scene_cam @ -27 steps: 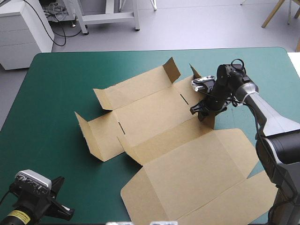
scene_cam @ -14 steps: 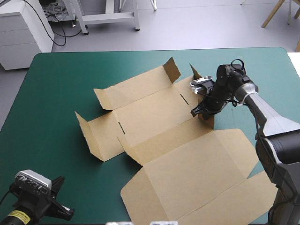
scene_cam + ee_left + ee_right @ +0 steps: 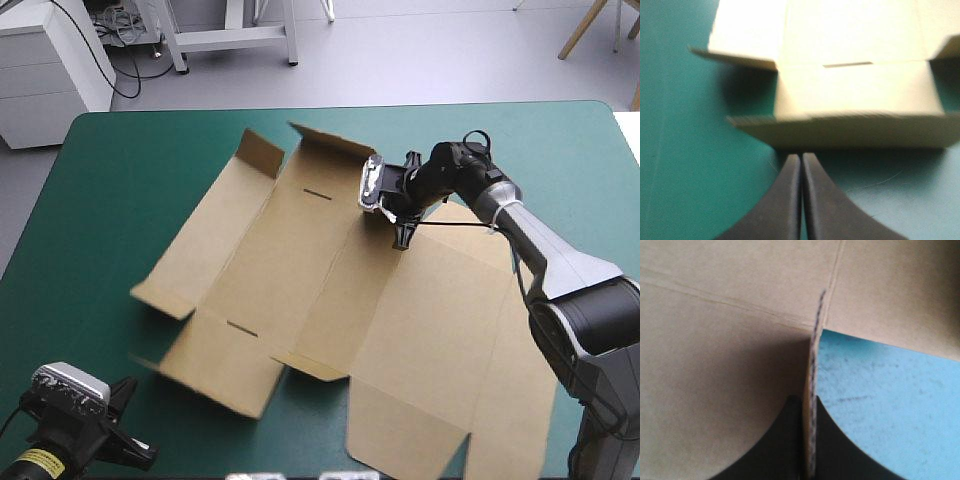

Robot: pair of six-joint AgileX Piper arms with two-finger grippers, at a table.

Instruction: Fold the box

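Note:
The brown box [image 3: 300, 260] lies as a cut sheet, mostly flat, across the middle of the teal-green table, with low flaps raised at its far and left ends. My right gripper [image 3: 402, 230] is over the sheet's far right part, shut on an upright flap. In the right wrist view the flap's edge [image 3: 815, 350] stands between the black fingers [image 3: 782, 440] of that gripper [image 3: 811, 407]. My left gripper [image 3: 132, 455] rests shut near the front left corner. In the left wrist view this gripper [image 3: 801, 161] points at the box's near raised wall [image 3: 855, 127], a short way ahead.
Bare teal-green cover [image 3: 110, 200] lies to the left of the sheet and along the far edge [image 3: 520, 125]. The sheet's near right panels reach almost to the table's front right edge [image 3: 500, 440].
The right gripper closed on the flap and moved left and toward the far edge. The whole sheet swung round with it. The left arm has not moved.

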